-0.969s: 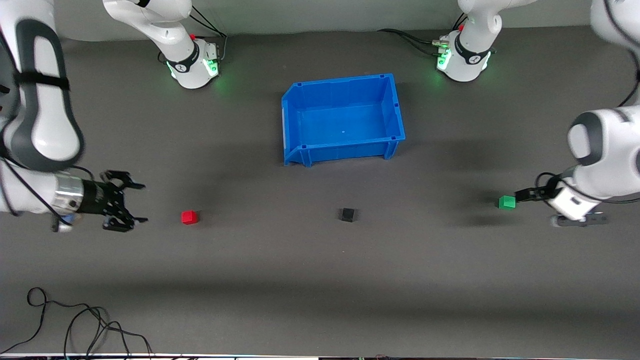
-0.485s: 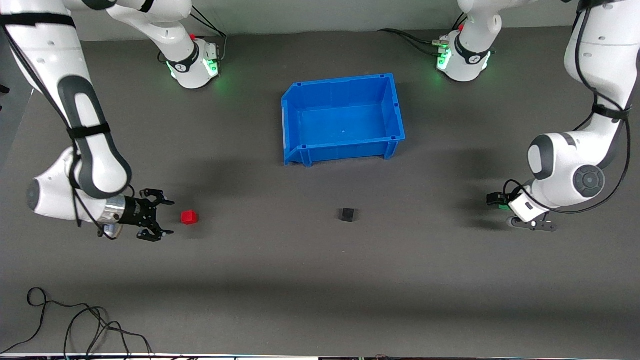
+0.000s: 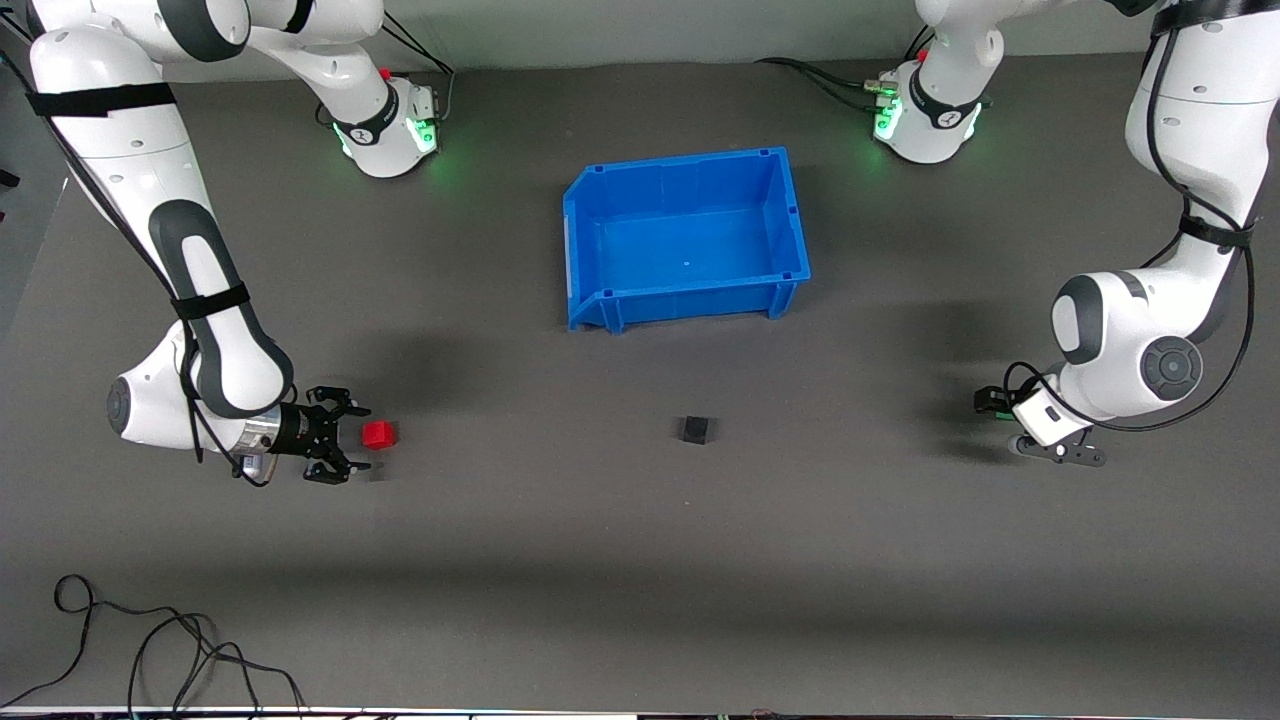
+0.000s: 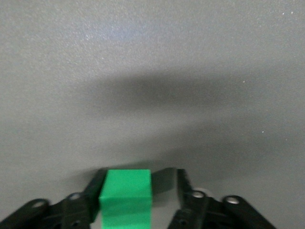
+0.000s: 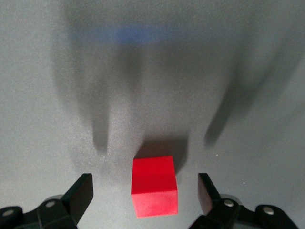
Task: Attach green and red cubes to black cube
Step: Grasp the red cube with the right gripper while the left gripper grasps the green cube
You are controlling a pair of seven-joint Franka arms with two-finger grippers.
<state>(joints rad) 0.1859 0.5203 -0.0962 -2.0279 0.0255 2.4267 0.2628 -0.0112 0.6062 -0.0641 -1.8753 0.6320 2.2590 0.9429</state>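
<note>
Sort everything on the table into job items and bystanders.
Job items:
red cube, between the right gripper's open jaws
green cube, between the left gripper's open jaws
black cube, alone mid-table

Bystanders:
blue bin
loose cable at the table's near edge

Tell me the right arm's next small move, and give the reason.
Probably ease the right gripper forward, then close: the red cube sits between its open fingers, apart from both, and only partly inside them.
</note>
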